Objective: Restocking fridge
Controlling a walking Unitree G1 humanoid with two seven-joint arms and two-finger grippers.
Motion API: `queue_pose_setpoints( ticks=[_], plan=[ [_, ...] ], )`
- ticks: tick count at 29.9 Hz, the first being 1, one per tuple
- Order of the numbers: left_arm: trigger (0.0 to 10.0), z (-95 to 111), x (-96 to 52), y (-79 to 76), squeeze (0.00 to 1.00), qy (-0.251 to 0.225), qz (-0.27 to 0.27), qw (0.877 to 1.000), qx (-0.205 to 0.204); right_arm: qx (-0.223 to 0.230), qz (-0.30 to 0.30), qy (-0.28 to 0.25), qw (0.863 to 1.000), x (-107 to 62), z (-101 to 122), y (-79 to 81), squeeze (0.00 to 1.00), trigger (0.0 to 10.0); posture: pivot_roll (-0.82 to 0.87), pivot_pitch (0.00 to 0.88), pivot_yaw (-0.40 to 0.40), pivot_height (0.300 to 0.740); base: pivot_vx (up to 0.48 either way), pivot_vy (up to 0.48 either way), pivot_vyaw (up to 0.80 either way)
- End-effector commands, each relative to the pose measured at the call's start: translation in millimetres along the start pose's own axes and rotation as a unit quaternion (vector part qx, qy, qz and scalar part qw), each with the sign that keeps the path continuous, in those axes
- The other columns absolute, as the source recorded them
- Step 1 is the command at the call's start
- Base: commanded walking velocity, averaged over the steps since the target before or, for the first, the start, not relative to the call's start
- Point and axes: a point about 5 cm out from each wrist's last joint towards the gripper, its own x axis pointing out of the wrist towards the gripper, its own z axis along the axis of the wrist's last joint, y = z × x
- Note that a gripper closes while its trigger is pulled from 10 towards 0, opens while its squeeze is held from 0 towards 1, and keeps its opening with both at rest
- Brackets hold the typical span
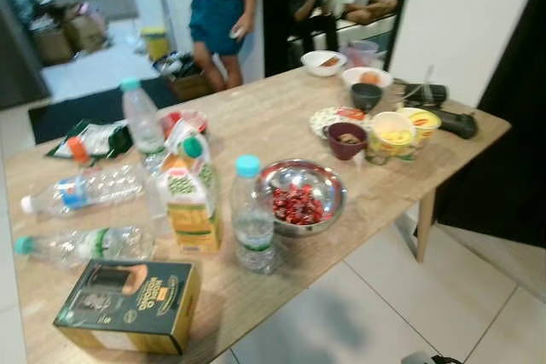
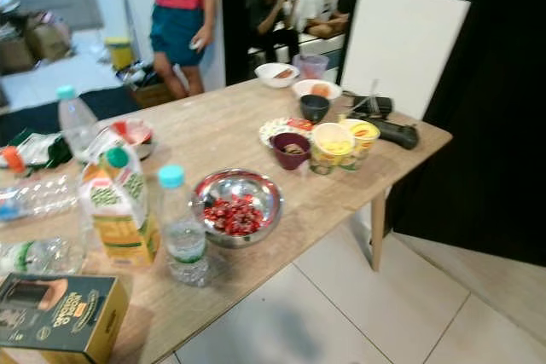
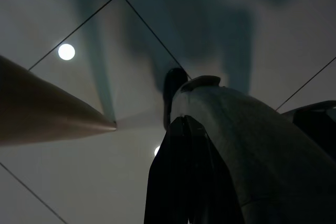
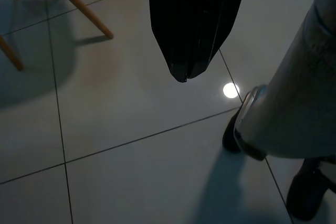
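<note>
Wooden table point(image 1: 281, 117) before me, set at a slant, its far end toward my right; goods for the fridge lie at the near left end. Juice carton point(image 1: 189, 202) stands upright, green cap on top, long axis vertical; just to its right a water bottle point(image 1: 252, 215) with a light blue cap, also upright, near the table's front edge. A second upright bottle point(image 1: 142, 125) with a teal cap stands further back. Two clear bottles lie on their sides: one point(image 1: 81, 191) with its long axis across the table, white cap pointing to my left; the other point(image 1: 81, 245) nearer me, green cap likewise pointing left. Dark green box point(image 1: 128, 304) lies flat at the near corner, long side roughly along the table edge. Steel bowl point(image 1: 303, 196) of red wrapped pieces sits just right of the blue-capped bottle. Further along: a maroon bowl point(image 1: 345, 140), two yellow cups point(image 1: 394, 135), a dark small bowl point(image 1: 366, 95), two white bowls at the far edge. A person in a red top and blue shorts point(image 1: 220, 19) stands beyond the table; two more people sit further back.

My left gripper point(image 3: 184, 182) hangs over floor tiles point(image 3: 79, 182), dark, fingers pressed together; my right gripper point(image 4: 185, 72) hangs likewise, fingers together, pointing down at the tiles, beside my own leg point(image 4: 294, 114).
</note>
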Motion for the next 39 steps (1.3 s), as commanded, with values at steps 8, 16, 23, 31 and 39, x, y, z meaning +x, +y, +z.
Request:
queue_pose_setpoints(
  ticks=[8,16,23,31,39],
  plan=[
    [10.0,-10.0,-1.8,2.7,0.00,0.022,0.006,1.000,0.005,0.005,-0.006,0.005,1.000,-0.8,-5.4,-1.3,0.00,10.0,0.05,0.000,-0.040,0.740,0.000,0.000,0.00],
    [10.0,-10.0,-1.9,3.0,0.00,0.025,0.005,1.000,0.018,0.004,-0.005,0.004,1.000,-0.8,-5.6,-1.0,0.00,10.0,0.05,0.000,-0.040,0.740,0.000,0.000,0.00],
    [10.0,-9.6,-1.9,3.6,0.00,0.025,0.007,0.999,0.025,0.008,-0.005,0.003,1.000,-0.8,-5.4,-0.9,0.00,10.0,0.05,0.000,-0.040,0.740,-0.044,0.000,0.00],
    [10.0,-8.8,-1.8,3.7,0.00,0.024,0.007,0.999,0.027,0.011,-0.005,0.002,1.000,-0.7,-4.9,-0.9,0.00,10.0,0.04,0.000,-0.039,0.740,-0.271,0.000,0.00],
    [10.0,-8.7,-1.8,3.9,0.00,0.024,0.008,0.999,0.026,0.013,-0.005,0.001,1.000,-0.7,-4.8,-0.8,0.00,10.0,0.04,0.000,-0.039,0.740,-0.328,0.000,0.00]
  ],
)
